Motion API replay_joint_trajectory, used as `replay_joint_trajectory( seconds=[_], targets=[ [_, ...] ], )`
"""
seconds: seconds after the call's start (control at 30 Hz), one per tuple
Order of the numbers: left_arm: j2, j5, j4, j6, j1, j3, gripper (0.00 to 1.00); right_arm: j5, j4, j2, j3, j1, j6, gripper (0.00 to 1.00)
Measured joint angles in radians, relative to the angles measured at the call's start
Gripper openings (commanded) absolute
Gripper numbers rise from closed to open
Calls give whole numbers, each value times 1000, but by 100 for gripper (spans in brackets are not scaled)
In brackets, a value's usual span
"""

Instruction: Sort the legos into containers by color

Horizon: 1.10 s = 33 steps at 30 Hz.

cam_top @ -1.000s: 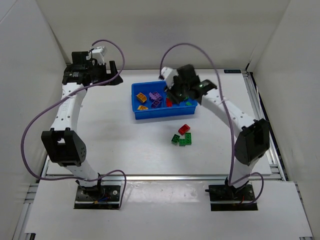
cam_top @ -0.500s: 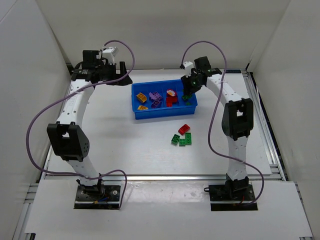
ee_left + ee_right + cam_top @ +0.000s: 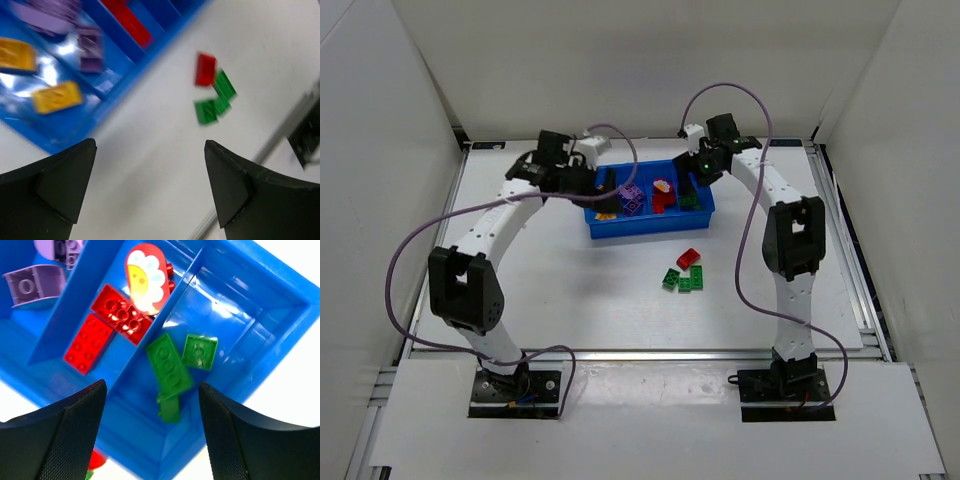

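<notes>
Both arms crowd the tray (image 3: 620, 232) and might clash. The right pincer (image 3: 151, 385), jaws apart and empty, hangs over green legos (image 3: 169, 367) just below it; the left pincer (image 3: 150, 145), wide open, holds nothing. Loose legos (image 3: 684, 272) lie in front of the tray.

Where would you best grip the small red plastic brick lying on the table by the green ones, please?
Probably from straight above, pinching across the long sides of the small red plastic brick: it lies flat, and green bricks crowd its near end.
</notes>
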Motion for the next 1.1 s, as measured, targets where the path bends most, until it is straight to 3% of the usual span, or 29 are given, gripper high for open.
replay_joint_trajectory(
  seconds=[0.23,0.43,0.6,0.8,1.1],
  targets=[
    [-136,35,28,-72,-227,-253,87,2,-22,-281,-147,-57,50,80],
    [-167,13,132,-249,-333,-388,84,5,-41,-629,-368,-277,36,80],
    [-74,-154,193,-325,-468,-367,87,8,-79,-764,-581,-359,31,80],
    [109,-320,219,-338,-619,-251,88,4,-105,-816,-688,-378,37,80],
    [262,-464,219,-378,-584,-212,87,-24,-104,-840,-689,-437,44,80]
  ],
)
